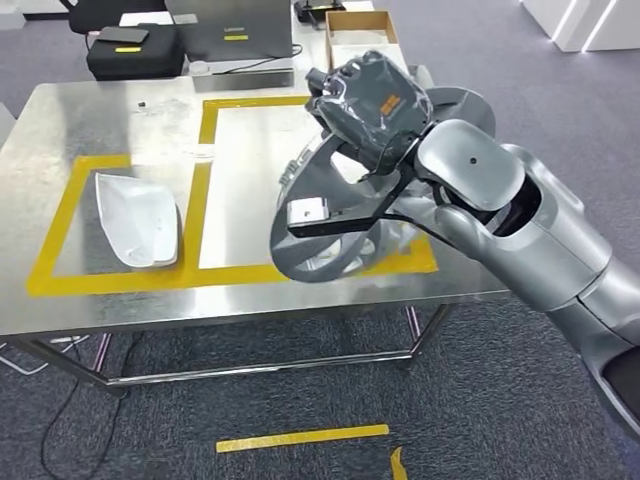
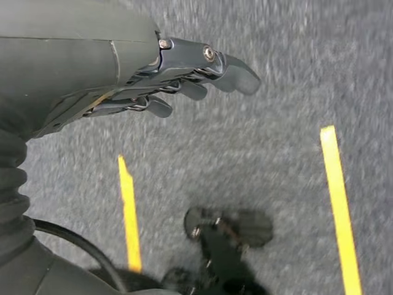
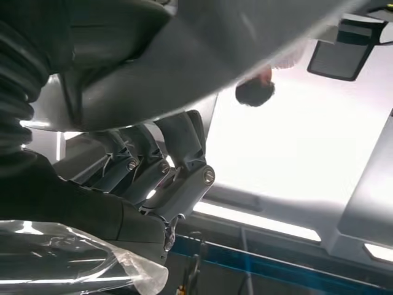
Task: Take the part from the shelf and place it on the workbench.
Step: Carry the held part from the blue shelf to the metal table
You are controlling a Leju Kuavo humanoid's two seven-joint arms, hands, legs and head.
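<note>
The right robot hand grips the large grey curved part just above the steel tabletop with its yellow-taped squares, so fetching looks done and only setting down remains, while the left robot hand hangs empty, fingers loosely extended.

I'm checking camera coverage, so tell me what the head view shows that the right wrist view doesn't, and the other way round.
Head view alone: the steel workbench with yellow tape frames, a white part lying in the left frame, and the grey part's whole ring shape hanging over the right frame. Right wrist view alone: the ceiling lights, looking upward, and the fingers curled under the part. Both share the right hand in its clear plastic wrap holding the grey part.
</note>
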